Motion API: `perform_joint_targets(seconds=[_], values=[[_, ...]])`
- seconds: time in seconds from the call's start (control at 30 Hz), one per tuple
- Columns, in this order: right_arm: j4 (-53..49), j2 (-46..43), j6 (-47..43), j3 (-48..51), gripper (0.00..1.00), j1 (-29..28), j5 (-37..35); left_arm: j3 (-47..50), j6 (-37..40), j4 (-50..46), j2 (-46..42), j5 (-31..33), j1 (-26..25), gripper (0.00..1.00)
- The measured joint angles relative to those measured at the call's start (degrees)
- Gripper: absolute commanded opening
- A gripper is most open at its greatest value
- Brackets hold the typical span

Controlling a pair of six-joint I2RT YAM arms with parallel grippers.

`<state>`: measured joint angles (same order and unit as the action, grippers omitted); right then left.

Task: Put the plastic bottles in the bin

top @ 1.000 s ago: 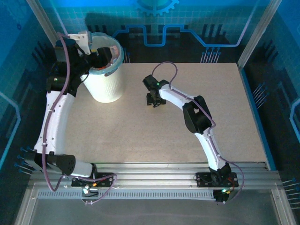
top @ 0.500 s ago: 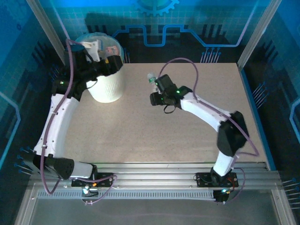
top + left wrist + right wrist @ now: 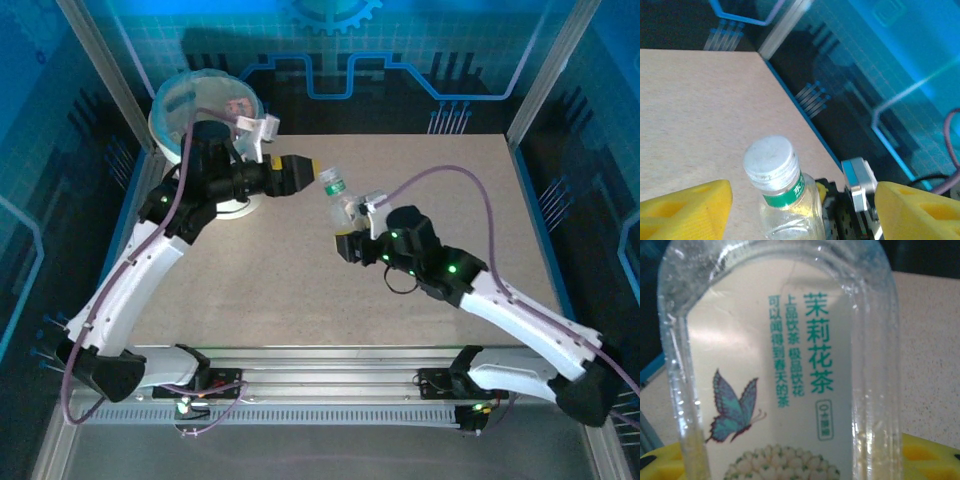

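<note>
One bottle (image 3: 338,192) is up off the table (image 3: 300,300), near the middle. The right gripper (image 3: 356,213) squeezes its lower end from 5 o'clock. The bottle's top points to 10 o'clock, at the left gripper (image 3: 303,171), whose yellow fingers stand wide apart with nothing gripped. The bin (image 3: 165,110) sits at the table's 10 o'clock corner, and the left arm crosses in front of it. From 3 to 8 o'clock we see lots of bare table for moving. From the left wrist we see the white cap (image 3: 771,162) between the two fingers (image 3: 685,207), with a gap on each side. From the right wrist we see a butterfly (image 3: 735,407) and green writing on the label, with yellow gripper pads low at both sides.
</note>
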<state>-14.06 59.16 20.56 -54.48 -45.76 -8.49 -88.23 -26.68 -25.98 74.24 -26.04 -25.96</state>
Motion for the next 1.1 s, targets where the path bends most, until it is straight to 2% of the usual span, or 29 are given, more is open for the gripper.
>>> perform_joint_targets(seconds=[0.17,0.37,0.57,0.73,1.1], values=[[1.7,-9.0,-1.2,2.4,0.5,-0.4,0.0,0.0,-0.5,2.3,-0.1,-2.4,-5.9,0.78],[1.5,-14.5,-1.8,2.8,0.5,-0.4,0.7,0.0,-0.5,5.2,-0.4,-3.7,-9.8,0.79],[1.2,-16.5,-2.3,3.1,0.5,-0.7,2.2,0.0,-0.5,5.9,-0.5,-4.0,-11.2,0.74],[0.9,-16.3,-2.4,3.2,0.5,-1.2,3.0,0.0,-0.5,6.8,-0.5,-4.4,-12.0,0.73],[1.0,-15.2,-2.6,3.2,0.51,-3.4,4.3,0.0,-0.2,6.8,-0.4,-3.3,-12.4,0.65]])
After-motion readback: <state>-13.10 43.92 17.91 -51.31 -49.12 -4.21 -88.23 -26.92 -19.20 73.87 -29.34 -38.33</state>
